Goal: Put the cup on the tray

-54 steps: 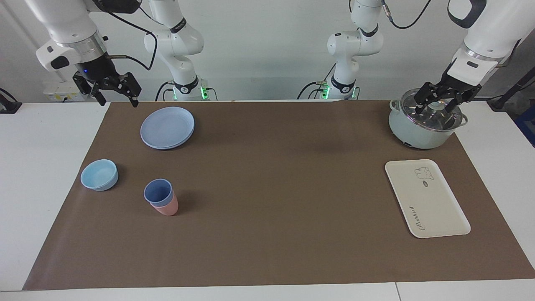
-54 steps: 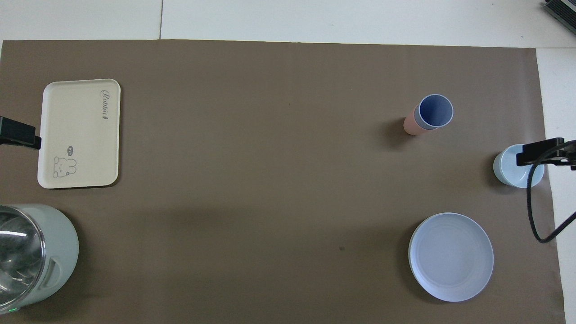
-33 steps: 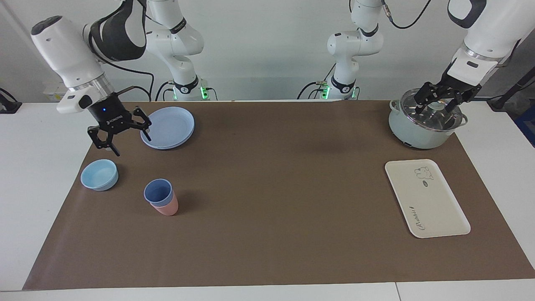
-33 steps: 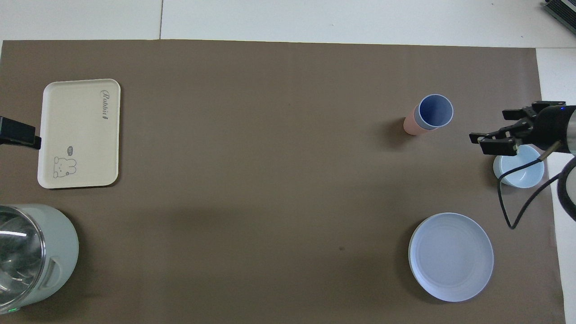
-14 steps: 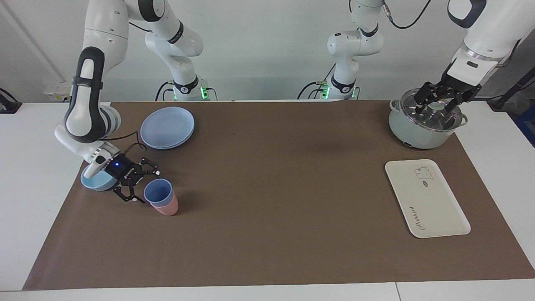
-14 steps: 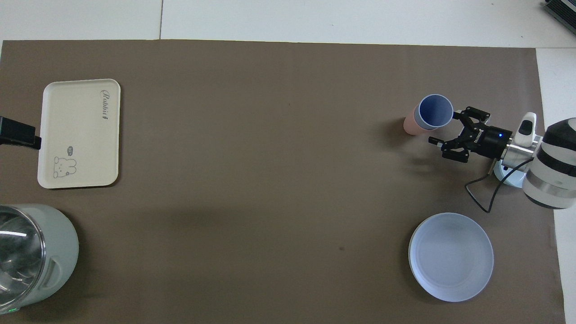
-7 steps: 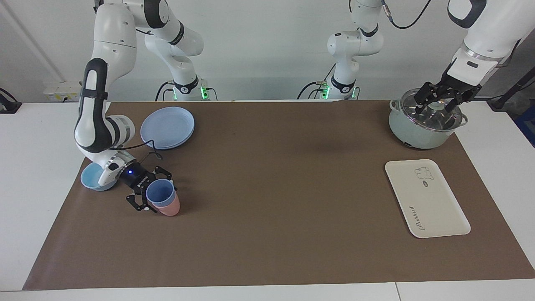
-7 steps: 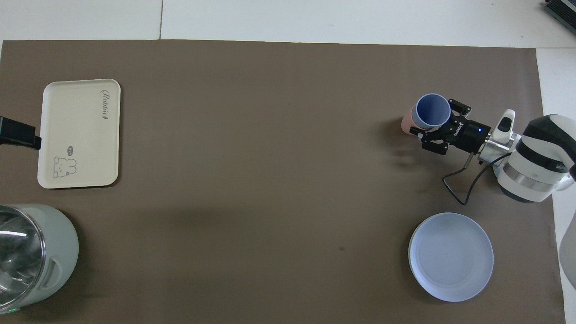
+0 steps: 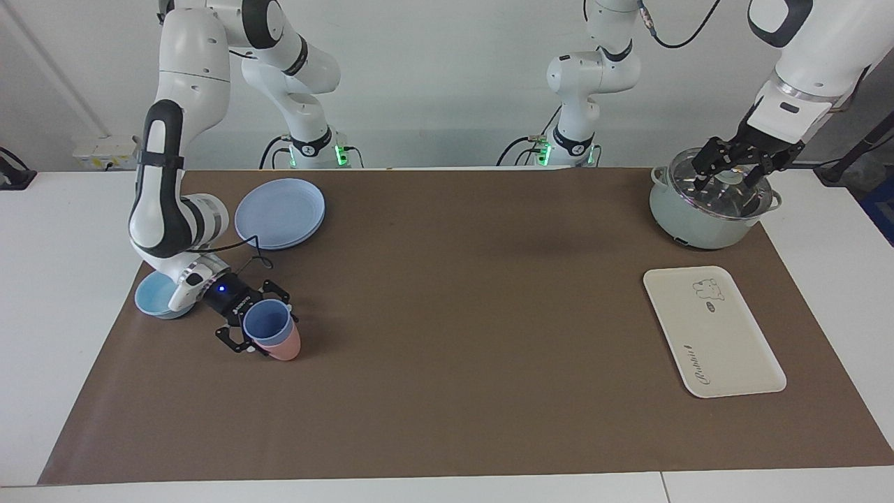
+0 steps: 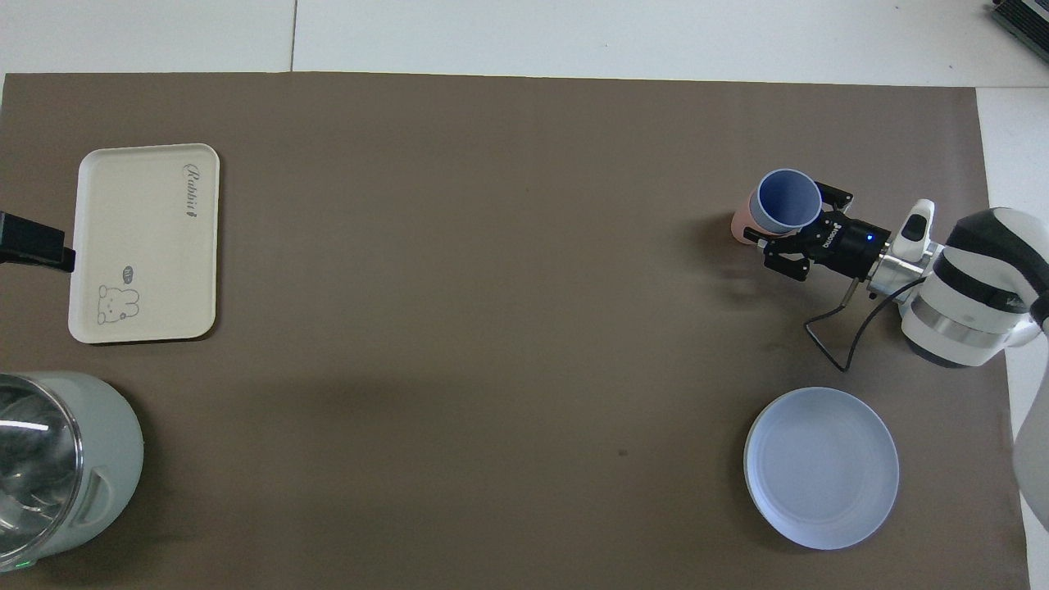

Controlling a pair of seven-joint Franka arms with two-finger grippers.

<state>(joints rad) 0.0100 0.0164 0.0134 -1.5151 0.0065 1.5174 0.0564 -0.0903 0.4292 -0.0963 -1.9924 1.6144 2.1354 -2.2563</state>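
Periwinkle-blue cup [image 9: 267,323] sat nested in the salmon-pink cup [image 9: 283,347], upright on the tabletop [image 9: 447,363] toward the right arm's end, just beside the low light-blue bowl [image 9: 155,297] and farther from the robots than the round blue plate [image 9: 279,212]. Tray [image 9: 712,331] lay well apart, toward the left arm's end, with nothing on it.

Change noted: a second earlier the right gripper [image 9: 253,327] stood just short of the cups with jaws wide; half a second earlier it had reached them; by this moment the jaws bracketed the cup stack, one finger on each side, and the stack had shifted slightly. Judged: approach finished, grasp closing or about to close; lift and carry not yet begun.

Jaws of the right gripper were apart by about the cup's width, at or very near its wall; firm clamping could not be confirmed. Risk judged: pink cup may come up with the blue one.

Left gripper [image 9: 735,168] waited over the lidded pot [image 9: 698,216], jaws apart, holding nothing.
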